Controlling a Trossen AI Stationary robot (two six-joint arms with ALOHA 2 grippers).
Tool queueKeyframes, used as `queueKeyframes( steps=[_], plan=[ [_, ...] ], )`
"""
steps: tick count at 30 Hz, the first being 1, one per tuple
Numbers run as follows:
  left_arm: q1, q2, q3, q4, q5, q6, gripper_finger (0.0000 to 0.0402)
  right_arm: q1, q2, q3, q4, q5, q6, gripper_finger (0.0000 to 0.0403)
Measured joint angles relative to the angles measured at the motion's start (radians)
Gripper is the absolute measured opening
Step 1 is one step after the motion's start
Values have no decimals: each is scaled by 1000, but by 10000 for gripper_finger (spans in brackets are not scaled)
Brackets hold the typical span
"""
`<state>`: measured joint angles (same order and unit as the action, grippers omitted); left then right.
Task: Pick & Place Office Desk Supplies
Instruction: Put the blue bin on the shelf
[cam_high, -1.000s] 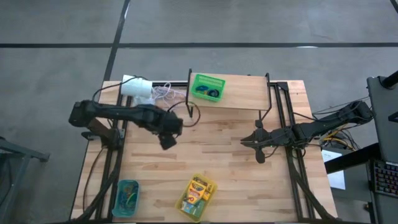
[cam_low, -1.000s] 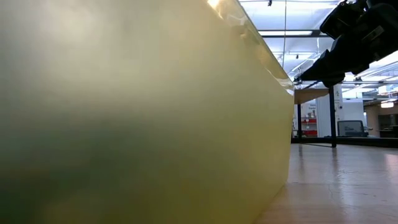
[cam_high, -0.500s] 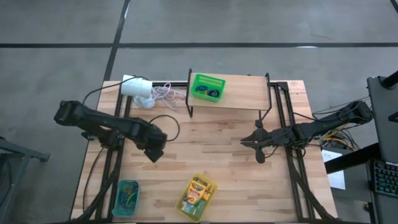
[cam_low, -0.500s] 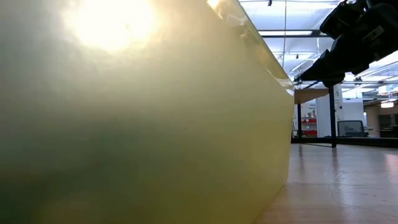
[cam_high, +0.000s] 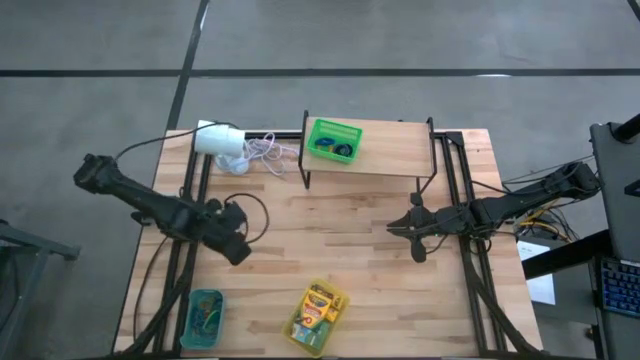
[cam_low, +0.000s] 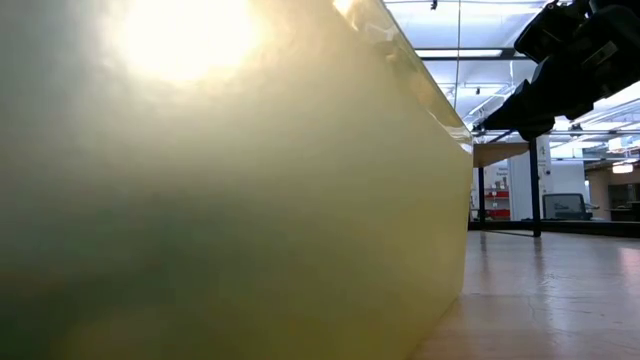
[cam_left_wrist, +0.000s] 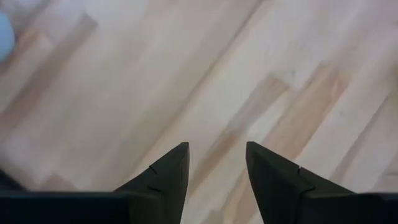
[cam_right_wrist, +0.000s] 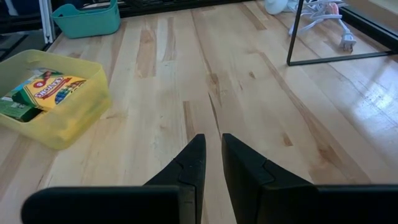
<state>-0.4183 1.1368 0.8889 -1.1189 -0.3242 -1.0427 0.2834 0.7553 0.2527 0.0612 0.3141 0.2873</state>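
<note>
Left hand (cam_left_wrist: 216, 165) part-open, empty, over bare bench (cam_high: 370, 230); right hand (cam_right_wrist: 213, 158) nearly closed, empty. Crayon boxes (cam_high: 317, 306) in yellow bin (cam_high: 296, 332). Risk: left arm's trailing cable snagging the teal bin (cam_high: 205, 317).

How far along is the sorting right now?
Done, by the look of it: the green bin sits on the shelf, crayon boxes lie in the yellow bin, and a teal bin holds small items. In hand: nothing; the left hand is open and empty over bare table, the right hand idle. Nothing loose is visible.
</note>
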Motion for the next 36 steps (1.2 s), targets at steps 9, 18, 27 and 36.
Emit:
queueKeyframes(
  steps=[9, 18, 27, 36],
  plan=[
    [-113, -173, -44, 68, 190, -224, 161, 0, 0, 0, 0, 0, 0, 52],
    [-217, -164, -44, 88, 464, -342, 161, 0, 0, 0, 0, 0, 0, 52],
    [-428, -71, -44, 117, 448, -276, 161, 0, 0, 0, 0, 0, 0, 52],
    [-484, 86, -44, 129, 448, -295, 161, 0, 0, 0, 0, 0, 0, 52]
  ],
)
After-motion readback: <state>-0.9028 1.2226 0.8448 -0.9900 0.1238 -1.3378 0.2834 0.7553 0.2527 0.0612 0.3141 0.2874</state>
